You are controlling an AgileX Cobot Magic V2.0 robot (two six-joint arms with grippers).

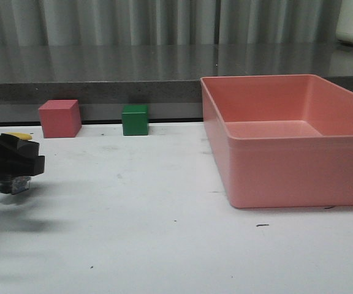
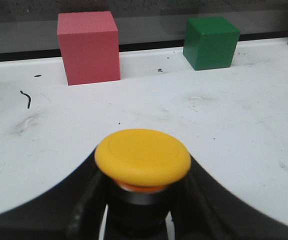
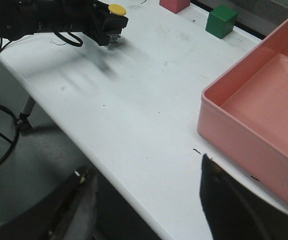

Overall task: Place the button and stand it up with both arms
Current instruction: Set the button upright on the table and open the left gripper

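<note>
At the worktop's [image 1: 164, 245] left edge, the left pincer [image 1: 18, 166] gripped the push button [image 2: 142, 157] upright. The right pincer [image 3: 149, 210] hung spread wide, holding nothing.

The middle of the desk [image 1: 152, 233] lies open from the front edge to the back. A large pink bin [image 1: 287, 159] fills the right side, its tall walls blocking low passage there. Along the back edge stand a pink cube [image 1: 60, 118] and a green cube [image 1: 135, 120] (apart, with a gap between). The left end effector [image 1: 14, 162] occupies the left edge.
</note>
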